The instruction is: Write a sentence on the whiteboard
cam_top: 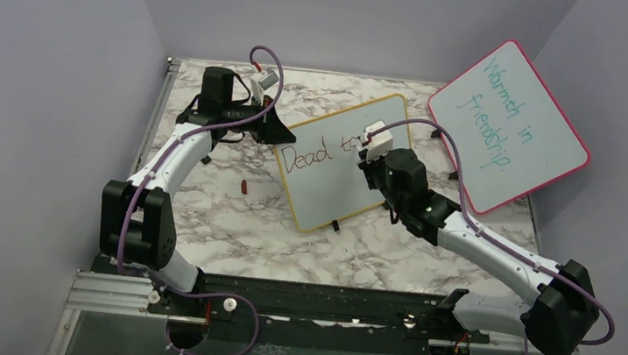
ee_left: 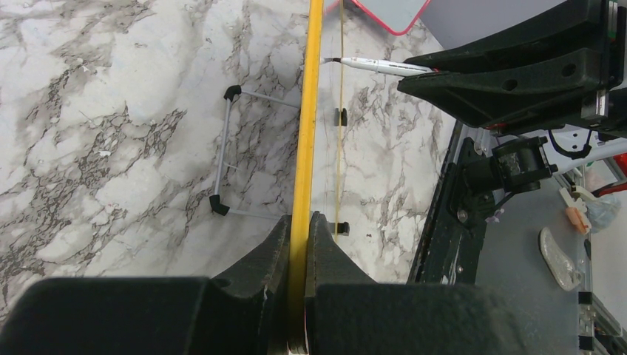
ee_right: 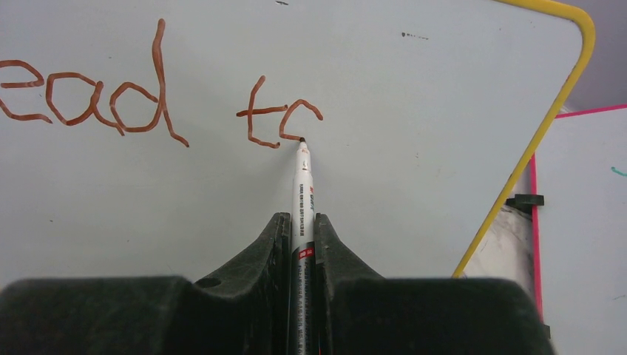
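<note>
The whiteboard (cam_top: 335,199), white with a yellow frame, stands tilted at the table's middle. My left gripper (cam_top: 275,131) is shut on its left frame edge, which runs as a yellow strip (ee_left: 304,140) between the jaws of the left gripper (ee_left: 299,222). My right gripper (cam_top: 368,153) is shut on a white marker (ee_right: 302,194), its tip touching the whiteboard (ee_right: 414,81). In the right wrist view my right gripper (ee_right: 302,222) faces the board. The sentence (ee_right: 148,103) reads "Dead t" plus a part-drawn letter, in reddish-brown strokes; it also shows in the top view (cam_top: 317,154).
A pink-red-framed board (cam_top: 509,128) with teal handwriting leans at the back right, close behind the whiteboard's right edge; it also shows in the right wrist view (ee_right: 584,222). A small red cap (cam_top: 245,186) lies on the marble table. A wire stand (ee_left: 222,159) sits behind the whiteboard.
</note>
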Robot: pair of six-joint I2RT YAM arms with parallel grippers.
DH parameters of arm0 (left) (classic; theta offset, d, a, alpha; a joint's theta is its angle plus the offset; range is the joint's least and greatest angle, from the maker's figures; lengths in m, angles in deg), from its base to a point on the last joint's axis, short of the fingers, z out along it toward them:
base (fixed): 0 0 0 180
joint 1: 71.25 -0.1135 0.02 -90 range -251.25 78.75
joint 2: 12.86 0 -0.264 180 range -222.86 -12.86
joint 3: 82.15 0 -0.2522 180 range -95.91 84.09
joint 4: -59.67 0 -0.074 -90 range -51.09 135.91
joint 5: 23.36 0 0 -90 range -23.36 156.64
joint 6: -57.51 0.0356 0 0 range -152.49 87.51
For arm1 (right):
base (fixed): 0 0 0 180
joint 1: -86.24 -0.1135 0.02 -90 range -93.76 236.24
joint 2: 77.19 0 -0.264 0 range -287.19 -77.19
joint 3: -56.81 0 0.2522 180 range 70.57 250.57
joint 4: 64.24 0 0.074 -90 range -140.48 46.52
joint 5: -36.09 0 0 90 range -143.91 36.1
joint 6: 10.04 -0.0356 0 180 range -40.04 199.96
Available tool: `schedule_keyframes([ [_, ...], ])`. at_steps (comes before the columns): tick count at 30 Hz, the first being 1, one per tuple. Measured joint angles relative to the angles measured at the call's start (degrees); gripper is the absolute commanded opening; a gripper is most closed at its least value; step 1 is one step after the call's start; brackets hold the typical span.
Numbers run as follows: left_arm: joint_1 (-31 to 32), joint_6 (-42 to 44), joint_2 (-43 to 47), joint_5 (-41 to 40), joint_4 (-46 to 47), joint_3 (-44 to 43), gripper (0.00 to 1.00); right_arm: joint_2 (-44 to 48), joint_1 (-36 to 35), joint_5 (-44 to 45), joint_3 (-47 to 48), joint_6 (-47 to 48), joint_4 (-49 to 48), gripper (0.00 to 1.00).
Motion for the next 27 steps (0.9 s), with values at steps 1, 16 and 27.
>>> schedule_keyframes([
  [1,0.00,-0.02,0.00,0.00,-0.02,0.00,0.00,0.00,0.00,0.22,-0.02,0.00,0.00,0.01],
  [16,0.00,0.00,0.00,0.09,-0.09,0.00,0.00,-0.28,0.02,1.66,-0.17,0.09,-2.27,0.00],
  [27,0.00,0.17,0.00,0.09,-0.11,0.00,0.00,-0.96,0.04,2.75,-0.17,0.11,-4.48,0.00],
])
